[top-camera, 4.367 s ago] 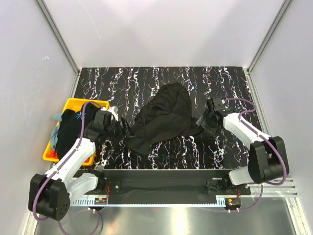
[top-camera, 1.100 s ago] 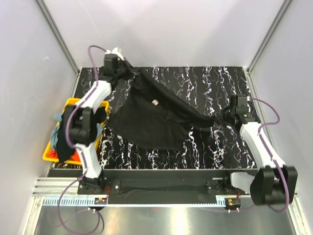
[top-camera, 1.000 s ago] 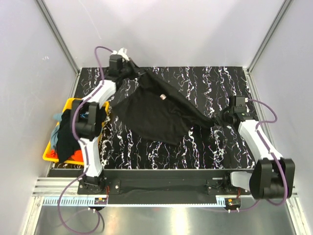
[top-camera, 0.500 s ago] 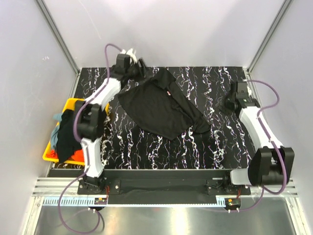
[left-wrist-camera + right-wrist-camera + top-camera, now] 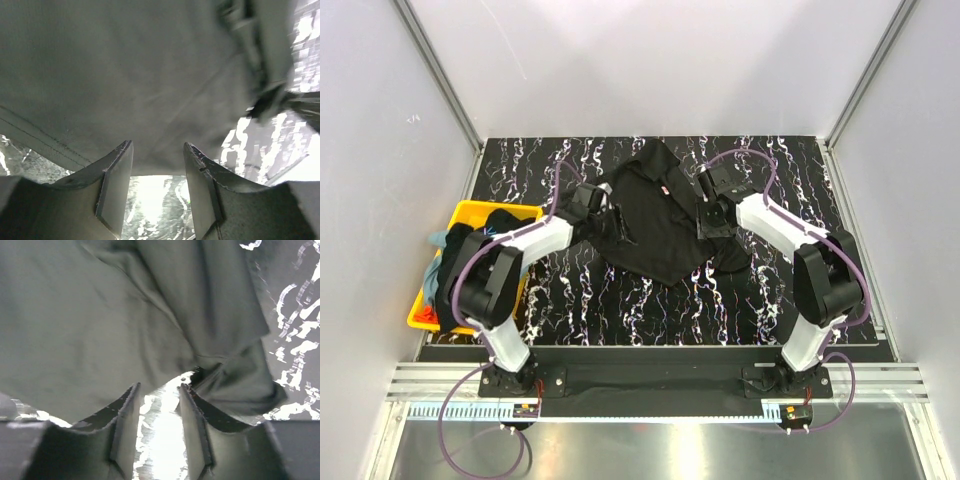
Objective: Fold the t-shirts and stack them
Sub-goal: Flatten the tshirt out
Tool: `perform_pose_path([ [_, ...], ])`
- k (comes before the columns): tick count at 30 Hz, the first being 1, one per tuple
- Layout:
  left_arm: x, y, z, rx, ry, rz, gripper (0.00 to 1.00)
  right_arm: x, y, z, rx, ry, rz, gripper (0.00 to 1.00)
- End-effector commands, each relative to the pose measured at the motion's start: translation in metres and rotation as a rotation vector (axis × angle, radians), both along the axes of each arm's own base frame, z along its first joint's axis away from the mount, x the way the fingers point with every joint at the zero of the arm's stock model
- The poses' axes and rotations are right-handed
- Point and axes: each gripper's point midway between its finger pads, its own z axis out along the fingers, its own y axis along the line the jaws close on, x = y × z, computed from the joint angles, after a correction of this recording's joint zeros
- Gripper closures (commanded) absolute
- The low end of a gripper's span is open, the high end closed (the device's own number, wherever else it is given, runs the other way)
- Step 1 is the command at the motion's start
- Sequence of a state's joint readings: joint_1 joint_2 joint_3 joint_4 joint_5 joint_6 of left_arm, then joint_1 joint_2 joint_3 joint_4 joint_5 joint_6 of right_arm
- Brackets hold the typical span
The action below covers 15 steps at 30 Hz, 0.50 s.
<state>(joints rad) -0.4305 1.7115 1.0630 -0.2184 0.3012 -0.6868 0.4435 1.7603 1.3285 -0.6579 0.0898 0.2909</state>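
- A plain black cloth t-shirt [image 5: 655, 215] lies spread but rumpled on the black, white-veined bench [image 5: 620, 300], towards the middle and back. One corner points to the back edge, and a bunched fold lies at its right side.
- The left tool [image 5: 618, 228] sits low over the shirt's left edge. In the left wrist view its fingers [image 5: 116, 182] stand apart with nothing between them. The shirt's stitched hem [image 5: 45, 142] lies just ahead of the tips, and bare bench shows in the gap.
- The right tool [image 5: 708, 224] sits low over the shirt's right part, near the bunched fold. In the right wrist view its fingers [image 5: 125, 422] are also apart and hold nothing. Creased black cloth lies ahead of them, with bench showing between them.
- A yellow plastic bin [image 5: 470, 212] stands at the bench's left edge, well apart from the spread shirt. It holds a heap of more t-shirts [image 5: 468, 268]: black on top, grey-blue at the left rim, orange-red at the near end.
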Motion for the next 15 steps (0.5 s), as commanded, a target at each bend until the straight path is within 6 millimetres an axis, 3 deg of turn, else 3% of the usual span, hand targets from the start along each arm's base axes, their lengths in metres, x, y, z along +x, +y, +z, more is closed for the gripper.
perform_pose_path([
  [1,0.002,-0.014,-0.004,-0.014,-0.018,-0.02,0.51,-0.014,-0.019,-0.006,-0.115,-0.002,0.034,0.53],
  [2,-0.001,-0.012,-0.013,0.026,-0.004,-0.005,0.51,-0.02,-0.029,-0.013,-0.17,0.005,0.021,0.5],
  [5,-0.005,-0.005,-0.031,0.084,0.024,0.032,0.51,-0.031,-0.029,-0.021,-0.163,0.045,0.011,0.5],
  [12,-0.007,0.019,-0.042,0.212,0.039,0.089,0.5,-0.04,-0.049,-0.046,-0.265,0.097,-0.045,0.5],
  [15,-0.007,0.033,-0.045,0.287,0.038,0.105,0.48,-0.028,-0.061,-0.041,-0.338,0.064,-0.104,0.75],
])
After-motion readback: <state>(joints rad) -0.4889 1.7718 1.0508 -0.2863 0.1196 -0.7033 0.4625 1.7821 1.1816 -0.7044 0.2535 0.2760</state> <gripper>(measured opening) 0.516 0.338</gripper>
